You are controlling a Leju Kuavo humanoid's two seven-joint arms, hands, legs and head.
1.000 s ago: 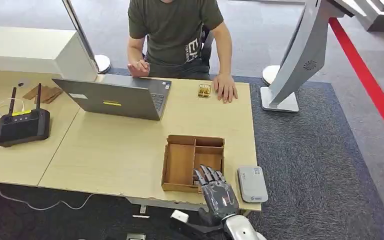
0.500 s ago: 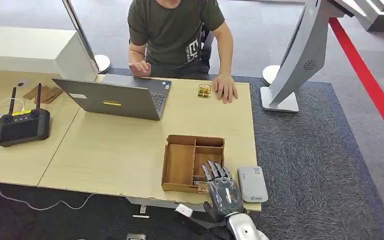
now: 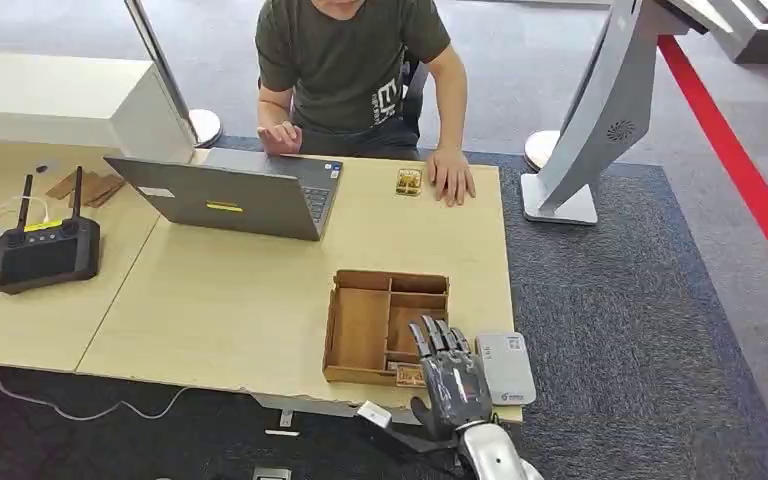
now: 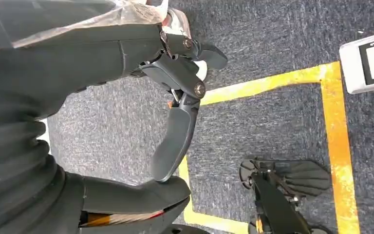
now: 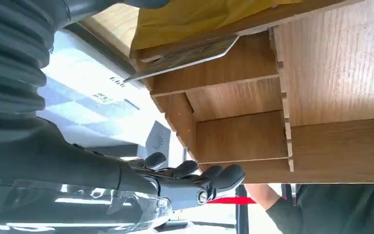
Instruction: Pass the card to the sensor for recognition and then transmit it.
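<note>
My right hand (image 3: pixel 450 375) hovers with its fingers spread over the near right corner of the wooden divided tray (image 3: pixel 360 330), just left of the grey card sensor (image 3: pixel 508 368). It holds nothing. A small card (image 3: pixel 410 376) lies in the tray's near right compartment, beside the hand. In the right wrist view the card (image 5: pixel 185 56) leans against a tray wall under something yellow, apart from the hand's fingers (image 5: pixel 195 179), and the sensor (image 5: pixel 92 92) lies beyond it. My left hand (image 4: pixel 175 122) hangs over the carpet, empty, with its fingers loosely bent.
A person sits at the table's far side, one hand (image 3: pixel 451 176) resting beside a small gold object (image 3: pixel 409 181). An open laptop (image 3: pixel 230 195) stands at the back left, with a black antenna box (image 3: pixel 45 250) farther left. A white kiosk stand (image 3: pixel 580 130) rises right of the table.
My right hand has moved to the right and slightly forward, from the tray's front edge towards the sensor. The card in the near compartment has come into sight.
</note>
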